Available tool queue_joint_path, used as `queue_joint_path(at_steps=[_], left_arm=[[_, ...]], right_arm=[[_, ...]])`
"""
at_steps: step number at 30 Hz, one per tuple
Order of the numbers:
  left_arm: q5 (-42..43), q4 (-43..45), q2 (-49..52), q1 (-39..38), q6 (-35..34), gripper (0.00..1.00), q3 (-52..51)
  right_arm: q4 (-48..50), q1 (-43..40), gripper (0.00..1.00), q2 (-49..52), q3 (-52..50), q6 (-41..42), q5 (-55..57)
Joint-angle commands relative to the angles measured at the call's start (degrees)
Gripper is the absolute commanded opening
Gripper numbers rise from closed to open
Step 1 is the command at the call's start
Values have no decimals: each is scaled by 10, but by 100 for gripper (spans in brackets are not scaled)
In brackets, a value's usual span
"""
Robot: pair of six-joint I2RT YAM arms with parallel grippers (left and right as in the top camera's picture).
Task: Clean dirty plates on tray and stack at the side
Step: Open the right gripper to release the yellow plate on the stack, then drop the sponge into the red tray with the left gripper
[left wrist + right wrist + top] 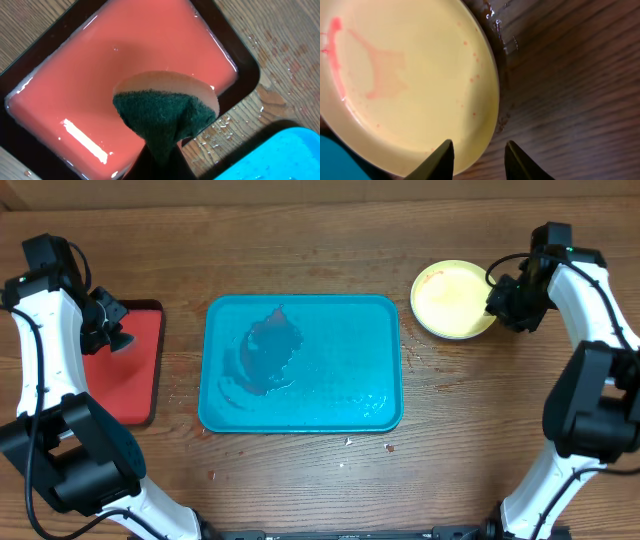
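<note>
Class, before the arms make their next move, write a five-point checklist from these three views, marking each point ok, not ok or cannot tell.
1. Left hand gripping the sponge: ok, shut on it above the red tray.
2. Right hand open: ok, empty, beside the yellow plate.
3. Yellow plate clean: not ok, red smears show.
4. Teal tray free of plates: ok.
5. White and blue plates located: cannot tell, neither shows.

No readable text, label, brand or number shows anywhere (in any of the three views).
</note>
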Motion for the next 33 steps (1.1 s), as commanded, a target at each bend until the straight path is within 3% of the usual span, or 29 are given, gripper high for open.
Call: queue_joint_path(at_steps=[1,8,18,21,25,26,33], left_arm=[[0,1,21,3,-3,4,0],[-15,11,82,16,-3,4,0],[-16,29,141,66,6,5,0],[-4,31,151,72,11,25,0],[44,33,148,74,57,64,2],[56,32,144,74,69,70,4],[79,-2,73,74,81,87,42]], right_arm=[[-11,1,39,-68,21,1,-5],[-46,23,56,-127,21,-56,-117],[-42,108,57,-127,19,-67,-137],[-18,140,63,-127,19,-67,-137],[-3,172,71,-127,19,-67,-137],[-1,178,71,-127,19,-67,-137],[7,194,78,-128,20,-66,-137]])
